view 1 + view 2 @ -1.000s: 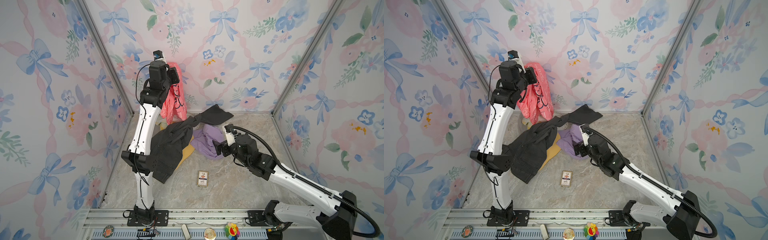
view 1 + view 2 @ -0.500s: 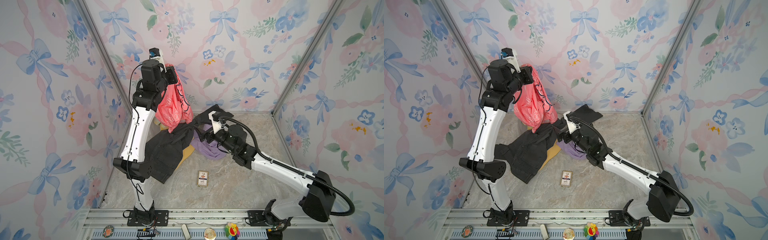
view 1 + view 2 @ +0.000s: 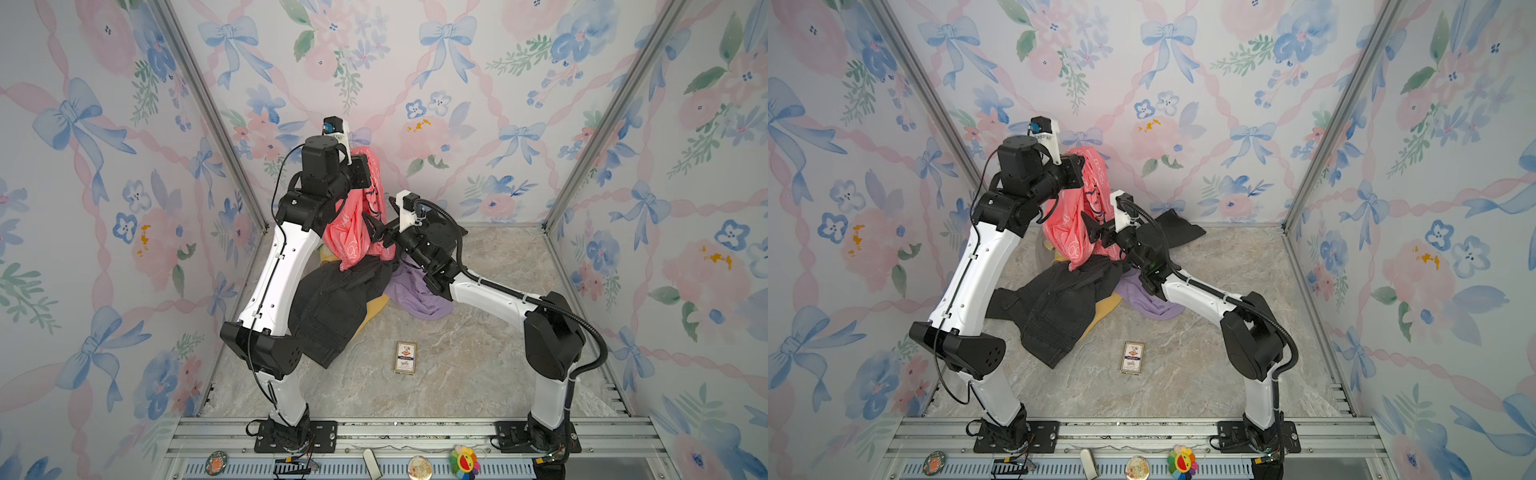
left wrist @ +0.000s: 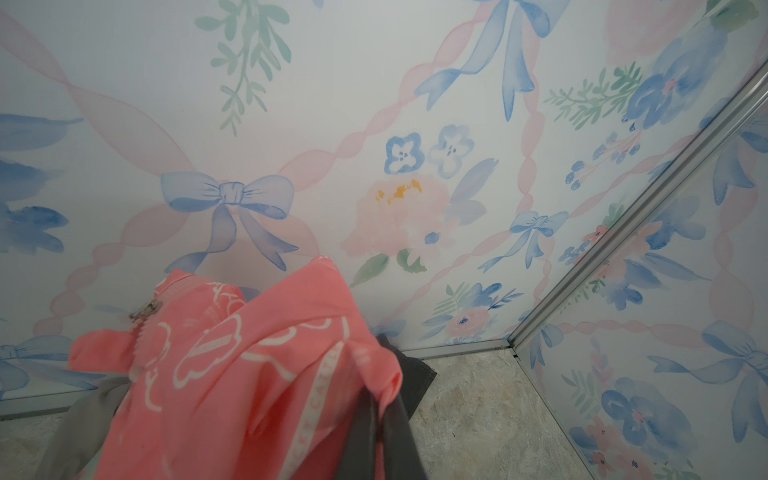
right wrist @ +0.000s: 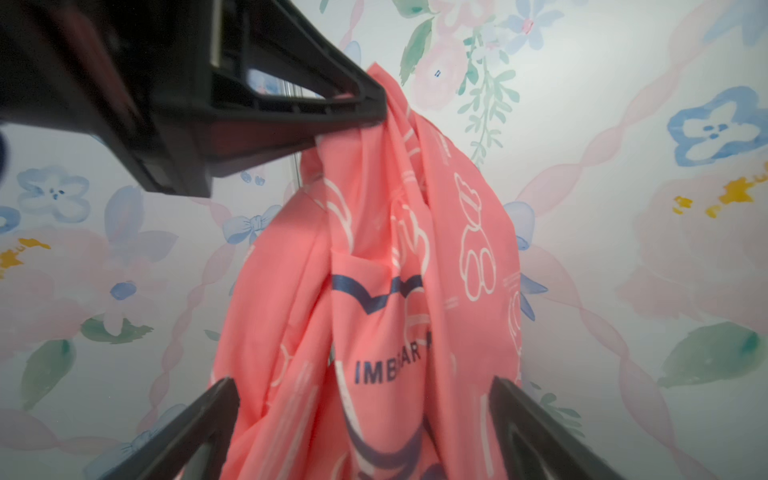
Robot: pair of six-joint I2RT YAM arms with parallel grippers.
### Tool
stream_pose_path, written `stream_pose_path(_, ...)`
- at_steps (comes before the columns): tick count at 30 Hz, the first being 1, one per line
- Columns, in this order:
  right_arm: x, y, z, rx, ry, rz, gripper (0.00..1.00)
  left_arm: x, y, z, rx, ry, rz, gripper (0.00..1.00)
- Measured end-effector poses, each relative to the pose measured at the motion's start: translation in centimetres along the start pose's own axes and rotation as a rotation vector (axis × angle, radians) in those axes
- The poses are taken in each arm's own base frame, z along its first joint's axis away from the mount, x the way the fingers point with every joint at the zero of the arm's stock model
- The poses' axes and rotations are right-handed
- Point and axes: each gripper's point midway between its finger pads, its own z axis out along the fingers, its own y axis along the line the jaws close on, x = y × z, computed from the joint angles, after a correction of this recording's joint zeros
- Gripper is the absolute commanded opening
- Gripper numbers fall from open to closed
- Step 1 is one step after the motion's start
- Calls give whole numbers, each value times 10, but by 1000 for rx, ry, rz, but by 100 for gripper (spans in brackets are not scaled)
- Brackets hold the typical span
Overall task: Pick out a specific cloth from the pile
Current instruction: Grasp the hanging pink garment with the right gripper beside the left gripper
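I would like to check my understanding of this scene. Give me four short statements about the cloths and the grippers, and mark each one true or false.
1. The left gripper is shut on the coral cloth and holds it up above the pile. True.
2. The right gripper is shut on the lilac cloth. False: it is open, next to the hanging coral cloth; the lilac cloth lies in the pile.
3. The dark grey jeans lie in the pile, below the coral cloth. True.
4. The small box lies on top of the jeans. False: it lies on the bare table, apart from the pile.
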Motion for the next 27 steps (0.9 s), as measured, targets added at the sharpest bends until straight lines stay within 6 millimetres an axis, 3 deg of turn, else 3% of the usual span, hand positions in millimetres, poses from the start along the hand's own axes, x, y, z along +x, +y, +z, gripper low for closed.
stream_pose_path(4,13,-14,10,37,-40,-2,97,6,-3,-14,5,14,2,0)
stream_pose_path(10,12,-14,23,29,-106,26,96,16,-15,-18,37,32,12,0)
stream_pose_path(13,8,-12,24,15,-125,53,76,25,-15,-14,43,50,17,0)
stream_pose_path(18,8,-10,24,-12,-120,93,52,37,-13,-9,48,79,18,0)
stream_pose_path(20,8,-9,25,-26,-119,110,35,39,-13,-9,51,81,22,0)
stream_pose_path(22,4,-7,28,-38,-121,118,10,41,-14,-8,56,82,27,0)
stream_pose_path(23,2,-6,30,-40,-123,121,4,42,-15,-8,58,84,29,0)
stream_pose_path(24,0,-6,31,-43,-125,127,0,42,-15,-8,59,84,31,0)
stream_pose_path(27,-4,-5,35,-42,-118,130,0,43,-15,-11,55,82,39,0)
